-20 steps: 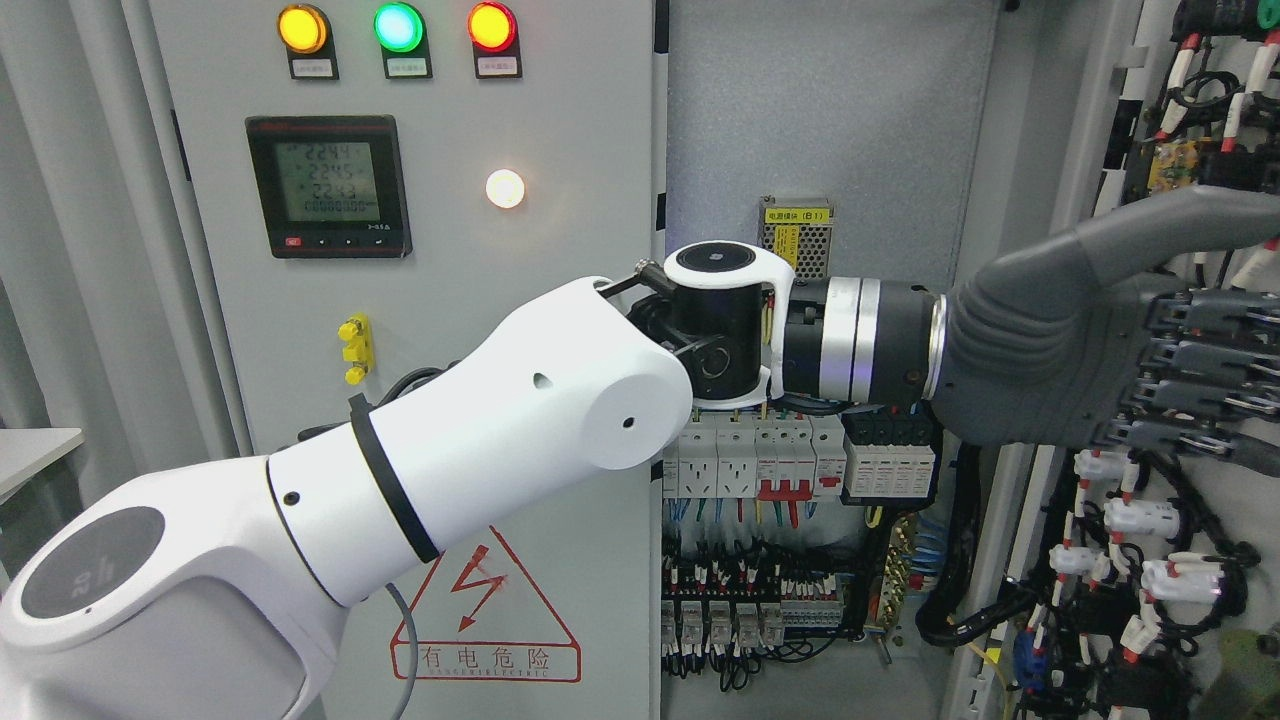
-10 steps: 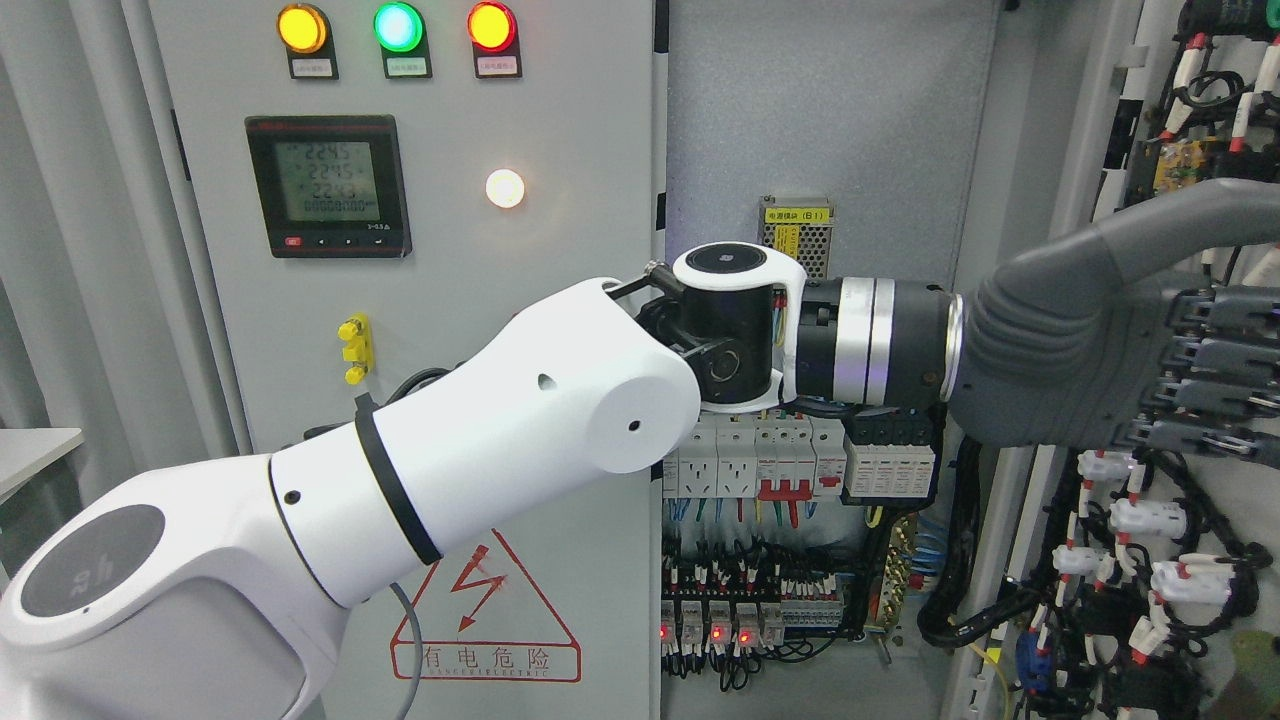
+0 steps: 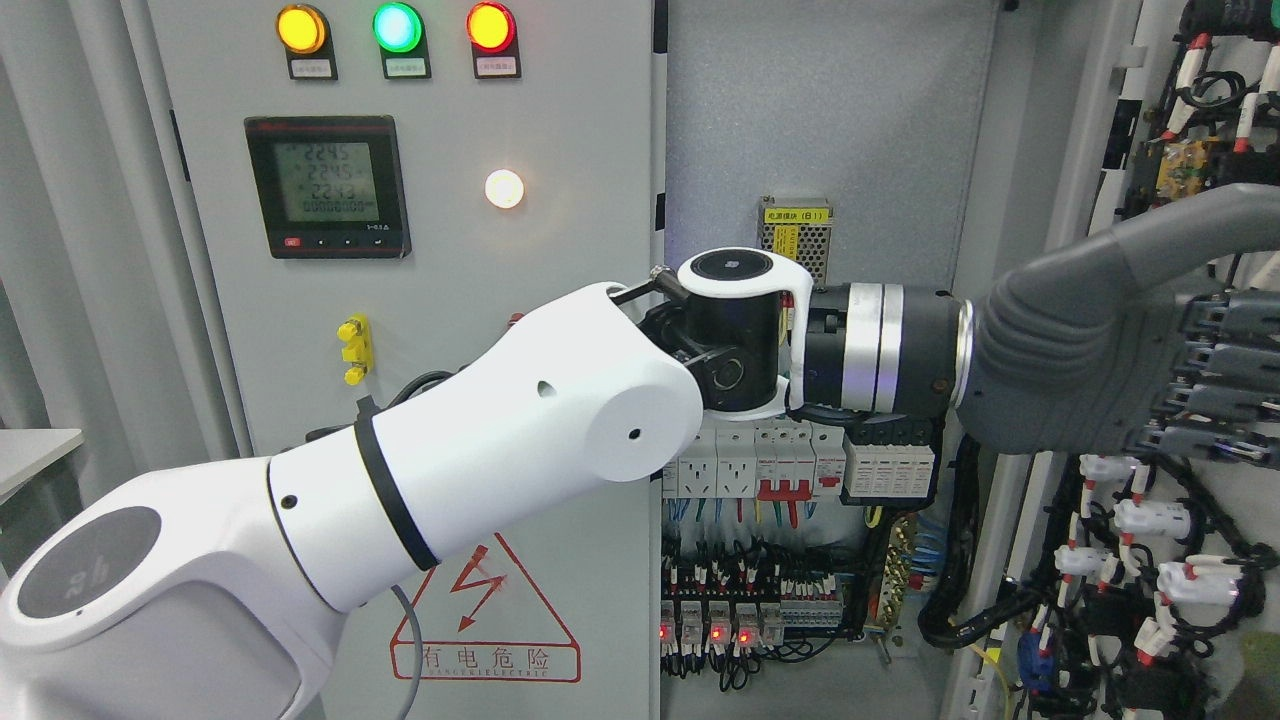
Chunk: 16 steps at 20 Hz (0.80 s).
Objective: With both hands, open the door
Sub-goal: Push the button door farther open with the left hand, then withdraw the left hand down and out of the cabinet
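the door (image 3: 1170,120) stands at the far right of the head view, swung wide open so that its inner face, hung with wiring and white connectors, turns toward the camera; its long axis runs upright, and its edge rises along the right side of the open cabinet (image 3: 820,130). the left arm (image 3: 400,480) comes in from the lower left and reaches almost level across the whole picture, white forearm rising slightly to a black wrist joint, then a silver-ringed cuff. the left hand (image 3: 1120,360), dark grey, lies flat against the door's inner face with its back toward the camera, thumb raised and stretched out to the right along the top, the four fingers (image 3: 1225,365) extended side by side toward the right edge, gripping nothing. behind the arm, the closed left panel (image 3: 560,120) carries three lit lamps (image 3: 396,28), a meter (image 3: 328,186) and a red warning triangle (image 3: 485,610). inside the cabinet sit rows of breakers (image 3: 790,465).
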Tool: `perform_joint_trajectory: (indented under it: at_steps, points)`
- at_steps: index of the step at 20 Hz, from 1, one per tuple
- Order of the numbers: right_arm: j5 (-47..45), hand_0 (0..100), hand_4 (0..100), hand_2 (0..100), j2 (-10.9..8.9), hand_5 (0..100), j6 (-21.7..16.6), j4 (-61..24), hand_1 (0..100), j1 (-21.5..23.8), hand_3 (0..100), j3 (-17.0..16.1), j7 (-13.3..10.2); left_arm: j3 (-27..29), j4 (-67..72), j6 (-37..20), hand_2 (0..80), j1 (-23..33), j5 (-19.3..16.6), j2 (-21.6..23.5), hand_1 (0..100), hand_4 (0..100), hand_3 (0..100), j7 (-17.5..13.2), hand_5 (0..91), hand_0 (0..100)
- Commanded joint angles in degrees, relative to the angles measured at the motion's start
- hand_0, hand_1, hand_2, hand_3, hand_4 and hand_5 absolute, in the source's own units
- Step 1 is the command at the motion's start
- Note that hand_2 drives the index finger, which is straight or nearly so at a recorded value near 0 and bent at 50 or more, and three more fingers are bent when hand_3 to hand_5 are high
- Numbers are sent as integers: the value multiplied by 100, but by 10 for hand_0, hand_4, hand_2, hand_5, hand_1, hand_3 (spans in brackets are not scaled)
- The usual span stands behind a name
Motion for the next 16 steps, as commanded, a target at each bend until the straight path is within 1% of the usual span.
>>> perform_joint_trajectory:
  at_steps: [1,4,7,9,11,13,16]
  points:
    - [0,219,0,0,0,0,-1,0,0,-193,0,0,-2,32,-326,-87,27,78,-7,168,0,37,27,163,0,295]
    - [0,219,0,0,0,0,-1,0,0,-193,0,0,-2,32,-282,-201,27,87,-15,-131,0,37,27,172,0,295]
    - [0,218,0,0,-9,0,-1,0,0,-193,0,0,-2,41,-300,-210,27,79,-15,-70,0,37,27,172,0,295]
    - [0,218,0,0,-9,0,-1,0,0,-193,0,0,-2,93,-378,-219,27,79,-7,332,0,37,27,172,0,295]
    - [0,218,0,0,0,0,-1,0,0,-193,0,9,-2,286,-659,-219,27,140,-7,737,0,38,27,172,0,295]
    - [0,218,0,0,0,0,-1,-9,0,-193,0,9,-2,419,-966,-210,27,315,-7,1290,0,38,27,172,0,295]
    - [0,218,0,0,0,0,-2,0,0,-193,0,9,-2,463,-1493,-210,26,587,-7,1959,0,38,27,172,0,295]
